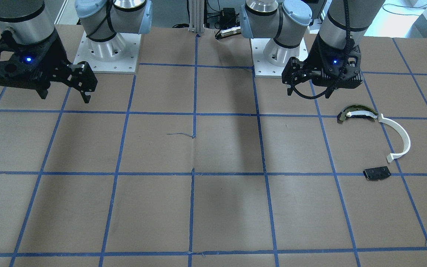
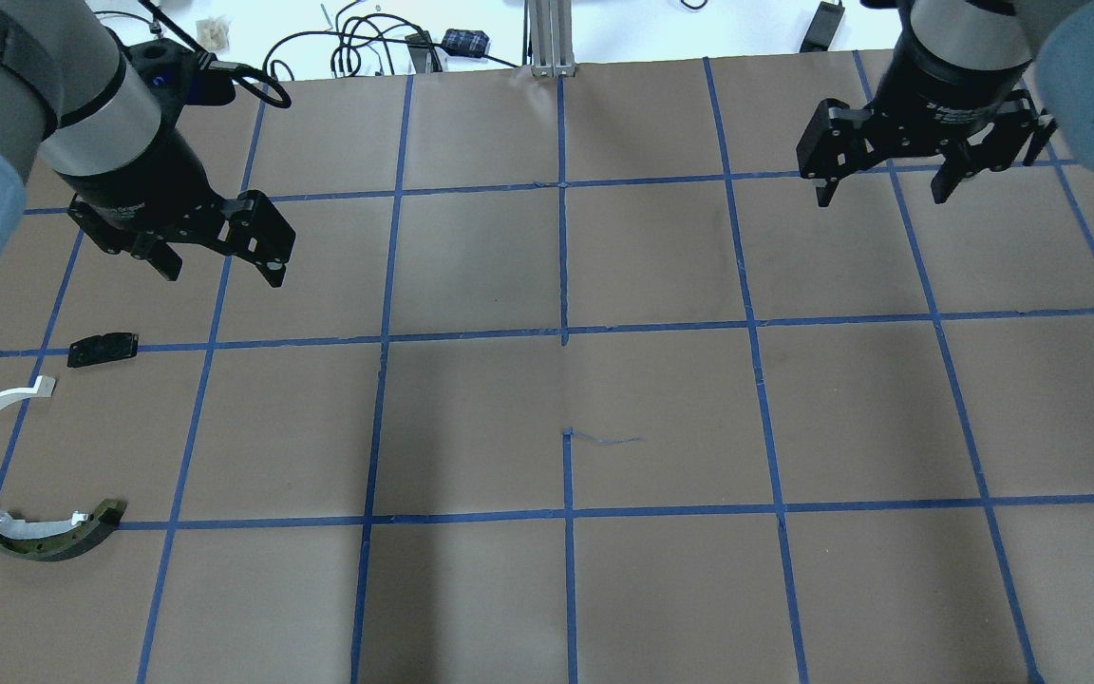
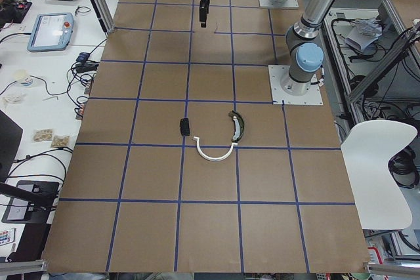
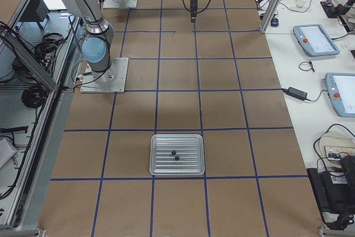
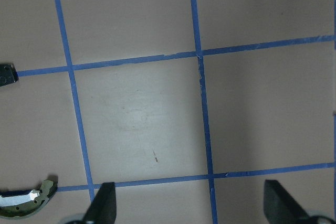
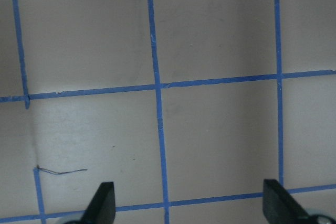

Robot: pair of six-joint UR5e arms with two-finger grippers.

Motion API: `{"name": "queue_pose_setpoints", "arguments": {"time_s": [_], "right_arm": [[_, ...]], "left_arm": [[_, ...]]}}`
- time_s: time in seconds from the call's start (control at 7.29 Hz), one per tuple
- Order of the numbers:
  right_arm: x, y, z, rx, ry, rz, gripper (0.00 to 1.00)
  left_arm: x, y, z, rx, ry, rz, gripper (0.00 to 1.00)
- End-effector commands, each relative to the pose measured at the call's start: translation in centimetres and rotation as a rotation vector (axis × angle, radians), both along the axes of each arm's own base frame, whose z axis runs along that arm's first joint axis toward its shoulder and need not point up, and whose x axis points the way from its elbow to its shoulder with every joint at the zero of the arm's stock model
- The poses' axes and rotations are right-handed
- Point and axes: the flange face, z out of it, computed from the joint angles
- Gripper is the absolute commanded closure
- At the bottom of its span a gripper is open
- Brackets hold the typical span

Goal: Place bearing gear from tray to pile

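Both wide, empty: left gripper (image 2: 222, 271) upper left, right gripper (image 2: 881, 195) upper right. Risk: tiny bearing gear (image 4: 172, 152) in tray (image 4: 153, 162), lower centre, squirts from pinch, rolls away.

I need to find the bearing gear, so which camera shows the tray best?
Exterior right: the whole tray lies unobstructed there, two tiny black round parts on its ribbed floor. The front-facing view shows only what may be its corner at the left edge; the other views show no clear tray.
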Motion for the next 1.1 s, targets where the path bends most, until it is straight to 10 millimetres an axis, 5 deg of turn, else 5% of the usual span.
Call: {"name": "queue_pose_setpoints", "arguments": {"time_s": [0.0,0.14,0.41,0.55,0.82,0.96], "right_arm": [[-12.1,-0.1,0.1,0.057,0.047,0.126,0.00],[-19.9,0.9,-1.2,0.108,0.031,0.242,0.00],[-35.2,2.6,-8.4,0.152,0.002,0.467,0.00],[-40.6,2.6,-12.4,0.138,0.035,0.618,0.00],[-51.3,7.2,-23.5,0.018,-0.060,0.491,0.00],[-53.3,9.1,-26.9,-0.017,-0.066,0.435,0.00]], "left_arm": [[0.0,0.0,-0.1,0.001,-0.001,0.000,0.00],[0.0,0.1,0.1,-0.002,-0.002,0.002,0.00],[-0.1,0.0,0.0,-0.001,0.000,0.000,0.00],[-0.2,0.0,-0.2,0.004,-0.003,-0.001,0.00],[-0.3,0.0,-0.1,0.002,-0.001,-0.003,0.00],[-0.2,0.0,-0.4,0.007,-0.004,-0.003,0.00]]}}
